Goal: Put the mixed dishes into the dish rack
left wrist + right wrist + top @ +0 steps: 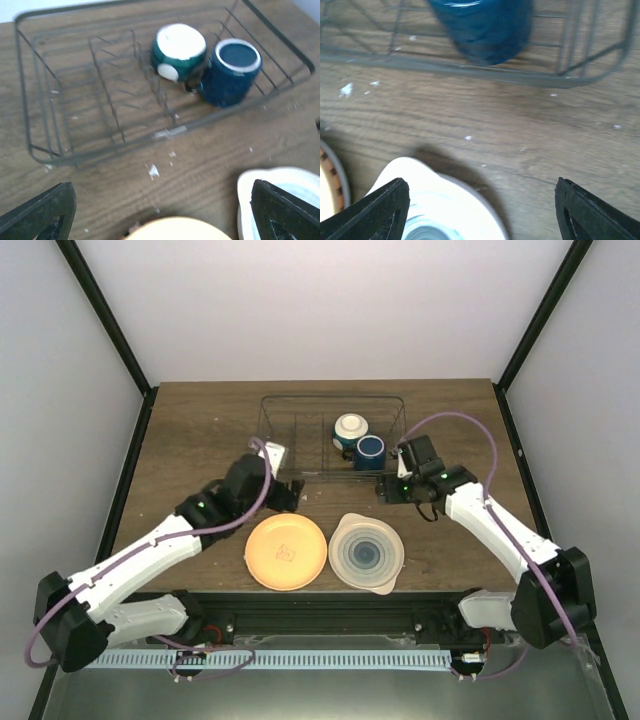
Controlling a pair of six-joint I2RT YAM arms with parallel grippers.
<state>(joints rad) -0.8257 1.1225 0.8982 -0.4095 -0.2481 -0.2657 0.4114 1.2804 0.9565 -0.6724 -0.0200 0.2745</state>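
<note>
The dish rack (290,430) stands at the back middle of the table. Inside it on the right are the small bowl (351,427), white on top with a dark green side, and the dark blue mug (370,450). The orange plate (286,551) and the pale blue-ringed plate (367,553) lie side by side on the table in front. My left gripper (293,496) is open and empty, just beyond the orange plate's far edge (175,230). My right gripper (385,488) is open and empty, between the rack's front rail (520,77) and the pale plate (435,205).
The rack's left half (75,100) holds only upright wire dividers. Small white crumbs (152,171) lie on the wood in front of the rack. A plate rim with dark dashes (327,167) shows at the left edge of the right wrist view.
</note>
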